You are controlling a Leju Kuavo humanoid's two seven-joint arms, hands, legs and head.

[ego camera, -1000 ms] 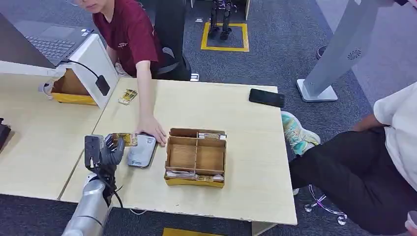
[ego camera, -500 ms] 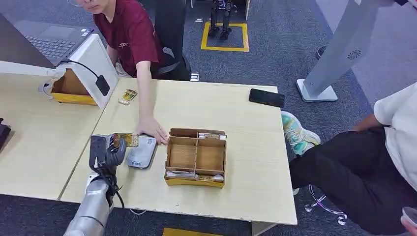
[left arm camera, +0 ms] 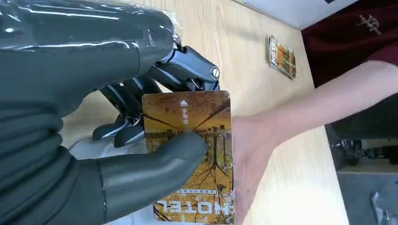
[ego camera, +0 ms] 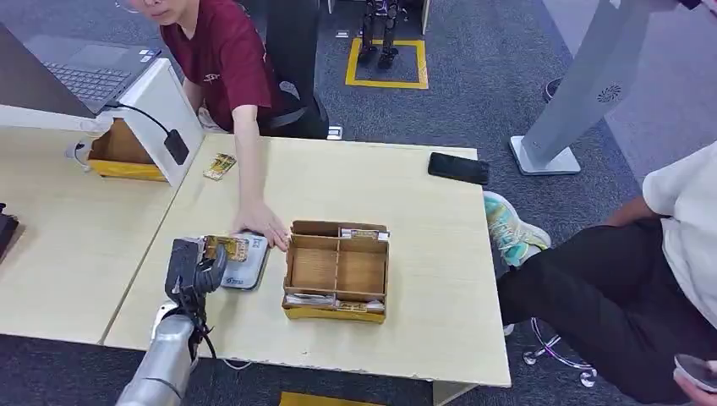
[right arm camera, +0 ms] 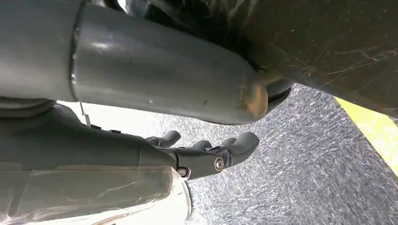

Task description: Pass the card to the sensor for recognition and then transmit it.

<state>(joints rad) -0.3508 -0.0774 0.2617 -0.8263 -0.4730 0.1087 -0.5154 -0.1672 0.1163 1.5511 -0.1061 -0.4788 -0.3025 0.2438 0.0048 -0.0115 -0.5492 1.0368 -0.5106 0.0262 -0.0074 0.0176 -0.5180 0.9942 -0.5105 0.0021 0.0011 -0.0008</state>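
Tabletop [ego camera: 406, 203]: left hand [ego camera: 193, 269] pinches one card [ego camera: 228, 248] over one sensor [ego camera: 245, 269].

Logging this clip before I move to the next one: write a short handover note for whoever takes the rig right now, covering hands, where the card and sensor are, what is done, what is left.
Left hand: holds the hotel card between thumb and fingers, over the left side of the grey sensor on the table.
Right hand: hangs over the floor, fingers apart, holding nothing.
A person's hand rests on the sensor's far end, beside the wooden box.
Done: card picked up and brought to the sensor.
Left: recognition cannot be confirmed from the frames; then pass the card on. Mind the person's hand.
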